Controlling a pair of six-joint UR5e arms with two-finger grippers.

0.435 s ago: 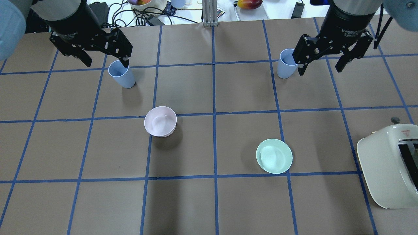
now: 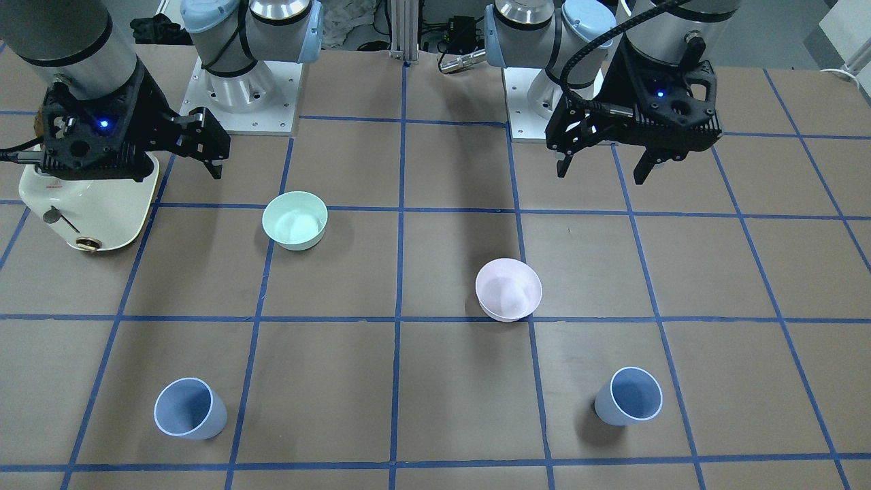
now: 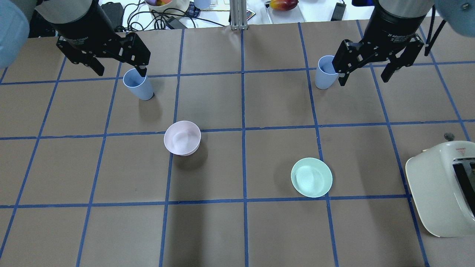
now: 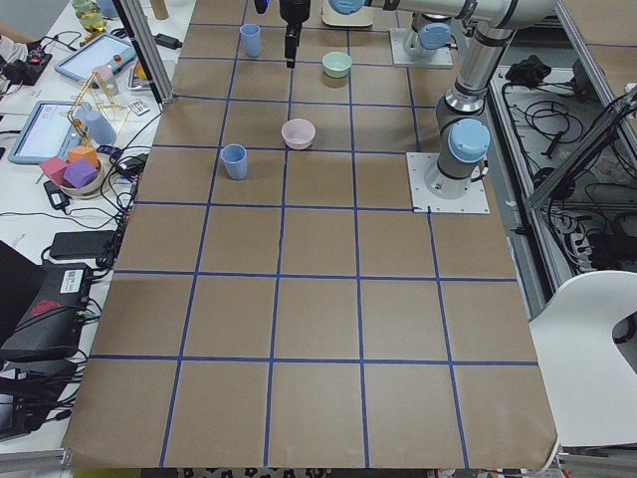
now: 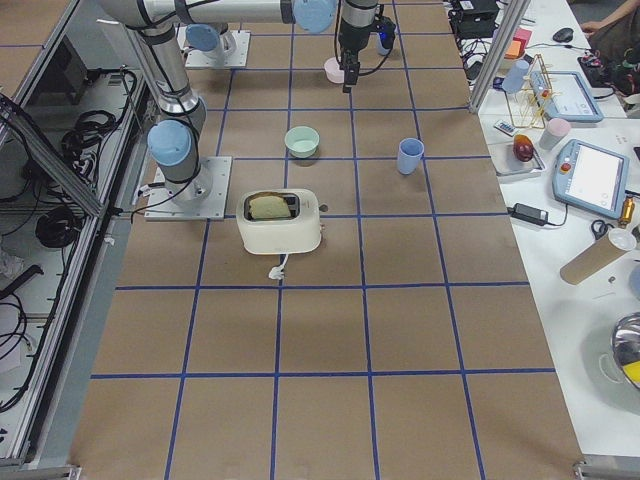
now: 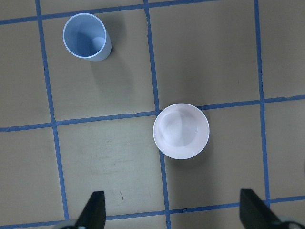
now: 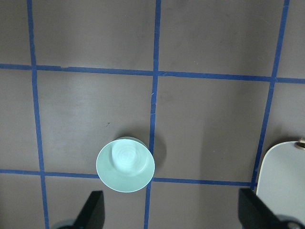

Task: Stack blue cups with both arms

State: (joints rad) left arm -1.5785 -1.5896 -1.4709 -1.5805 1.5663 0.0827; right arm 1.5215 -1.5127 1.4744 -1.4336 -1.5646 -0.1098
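From above, the left hand [image 3: 121, 72], upper left, and the right hand [image 3: 363, 80], upper right, are wide open and empty, while from the front one blue cup [image 2: 189, 408] stands lower left and the other blue cup [image 2: 629, 396] lower right, and a crooked grab could tip a cup.

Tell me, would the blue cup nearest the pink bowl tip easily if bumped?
Probably: the blue cup is taller than wide and narrows toward its base, so a sideways nudge could topple it. It stands empty and looks like thin plastic, so likely light yet fairly stiff. Lying down, its round tapered wall would likely roll in a curve.
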